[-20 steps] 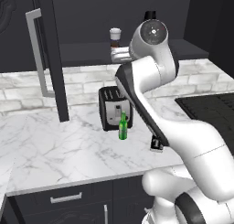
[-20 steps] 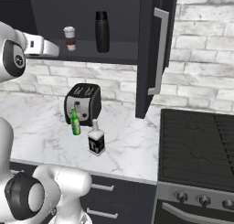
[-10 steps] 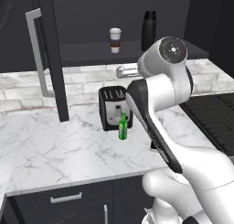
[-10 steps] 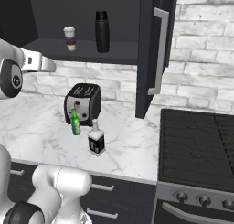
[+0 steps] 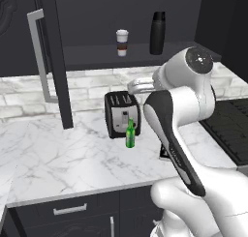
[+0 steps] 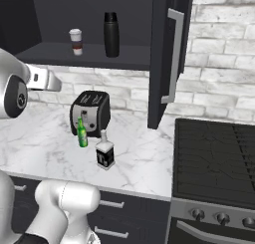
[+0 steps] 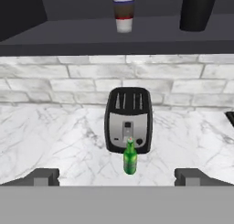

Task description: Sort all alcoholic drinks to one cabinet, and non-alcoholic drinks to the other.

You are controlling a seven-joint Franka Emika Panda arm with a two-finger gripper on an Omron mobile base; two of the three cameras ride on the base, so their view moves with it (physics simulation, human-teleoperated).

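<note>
marble counter (image 5: 58,158) held the green beer bottle (image 7: 130,158) just before the toaster (image 7: 129,120); the gripper (image 7: 116,176) hung wide open, empty. a careless approach might topple that slim bottle.

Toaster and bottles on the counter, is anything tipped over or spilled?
No. The toaster, the green beer bottle and the squat pale bottle all stand upright on the marble counter; no spill shows. The coffee cup and black flask stand straight on the shelf.
</note>
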